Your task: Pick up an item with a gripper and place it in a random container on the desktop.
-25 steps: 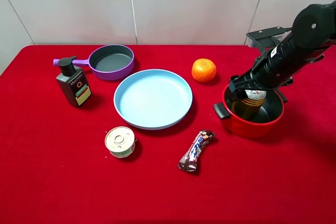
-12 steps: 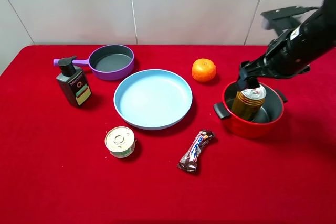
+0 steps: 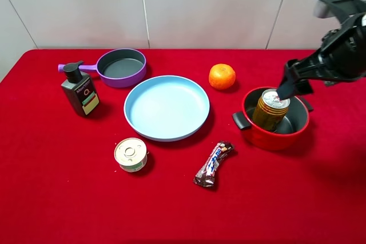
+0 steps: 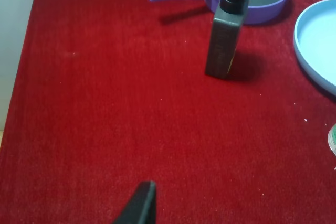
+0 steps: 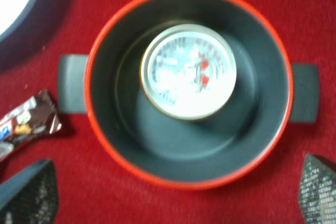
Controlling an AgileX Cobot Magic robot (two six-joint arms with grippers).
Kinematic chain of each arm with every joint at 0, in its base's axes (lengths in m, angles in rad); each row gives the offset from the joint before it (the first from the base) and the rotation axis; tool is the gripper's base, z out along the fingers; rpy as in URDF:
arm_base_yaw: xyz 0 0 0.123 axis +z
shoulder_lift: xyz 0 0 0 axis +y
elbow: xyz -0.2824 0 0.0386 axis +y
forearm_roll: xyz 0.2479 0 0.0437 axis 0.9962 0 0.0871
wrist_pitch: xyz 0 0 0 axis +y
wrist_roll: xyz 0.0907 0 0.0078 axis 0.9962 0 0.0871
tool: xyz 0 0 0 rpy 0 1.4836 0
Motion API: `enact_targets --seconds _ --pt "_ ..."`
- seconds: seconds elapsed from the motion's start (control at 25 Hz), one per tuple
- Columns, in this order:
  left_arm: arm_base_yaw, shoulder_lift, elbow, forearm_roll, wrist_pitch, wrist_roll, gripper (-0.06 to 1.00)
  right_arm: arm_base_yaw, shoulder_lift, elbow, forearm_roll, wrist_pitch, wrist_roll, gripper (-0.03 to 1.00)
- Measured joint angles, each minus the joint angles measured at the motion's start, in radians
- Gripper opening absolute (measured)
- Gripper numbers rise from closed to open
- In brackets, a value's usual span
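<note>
The golden-amber drink can (image 3: 270, 111) stands upright inside the red pot (image 3: 274, 139) at the right of the table. Its silver top shows in the right wrist view (image 5: 188, 72), ringed by the pot's dark grey inside (image 5: 252, 124). My right gripper (image 3: 293, 82) is open and empty, above and to the right of the pot, clear of the can. In the right wrist view its fingertips (image 5: 29, 192) stand wide apart on either side of the pot. Only one dark fingertip (image 4: 142, 205) of the left gripper shows, over bare red cloth.
A light blue plate (image 3: 166, 107) lies mid-table. A purple long-handled pan (image 3: 121, 67) and a dark pump bottle (image 3: 80, 91) are at the back left. An orange (image 3: 222, 76) sits behind the pot. A flat tin (image 3: 131, 154) and a candy bar (image 3: 213, 164) lie in front.
My right gripper has let go of the can and moved up and to the right, away from the pot. The can stays standing in the pot.
</note>
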Motion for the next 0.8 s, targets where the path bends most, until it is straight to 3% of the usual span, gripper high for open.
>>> enact_targets --seconds 0.2,0.8 --pt "0.000 0.000 0.000 0.000 0.000 0.000 0.99 0.000 -0.080 0.002 0.000 0.084 0.000 0.69" --pt "0.000 0.000 0.000 0.000 0.000 0.000 0.99 0.000 -0.471 0.249 -0.020 0.123 0.049 0.69"
